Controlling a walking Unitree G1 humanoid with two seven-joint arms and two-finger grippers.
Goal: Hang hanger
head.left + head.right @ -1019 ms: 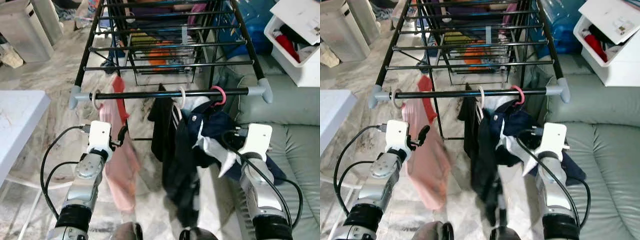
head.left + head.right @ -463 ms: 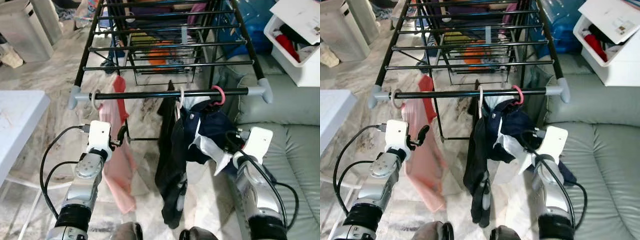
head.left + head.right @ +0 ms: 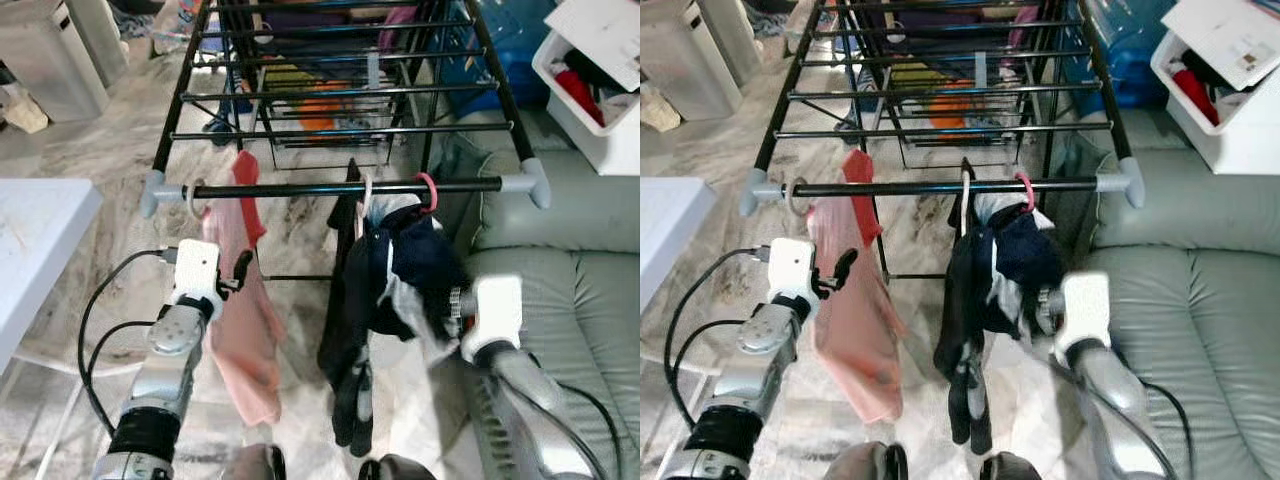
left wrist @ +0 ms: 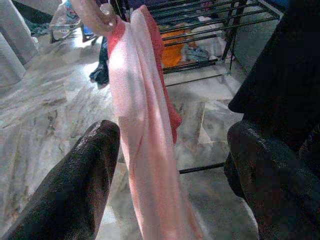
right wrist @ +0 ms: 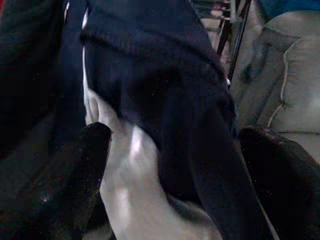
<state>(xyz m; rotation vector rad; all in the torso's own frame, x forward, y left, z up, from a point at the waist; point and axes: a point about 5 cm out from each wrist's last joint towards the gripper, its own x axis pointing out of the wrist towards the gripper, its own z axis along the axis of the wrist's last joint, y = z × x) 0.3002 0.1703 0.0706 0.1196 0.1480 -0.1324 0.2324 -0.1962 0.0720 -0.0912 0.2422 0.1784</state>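
**Hangers on rack rail**

Drying rack point(image 3: 340, 95) is standing ahead. Navy garment point(image 3: 405, 265) on pink hanger point(image 3: 428, 190) is hanging from its front rail beside my spread right gripper point(image 5: 170, 165). My left gripper point(image 4: 165, 170) is gaping around pink cloth point(image 4: 145, 140).

The floor point(image 3: 110, 170) is pale grey-veined marble, glossy where light falls on it. A grey leather sofa point(image 3: 585, 300) stands on the right, with a white storage box point(image 3: 600, 90) holding red and dark items at its far end and something blue point(image 3: 1135, 60) behind. On the left are the corner of a white table point(image 3: 35, 240) and, further back, a light grey plastic bin.
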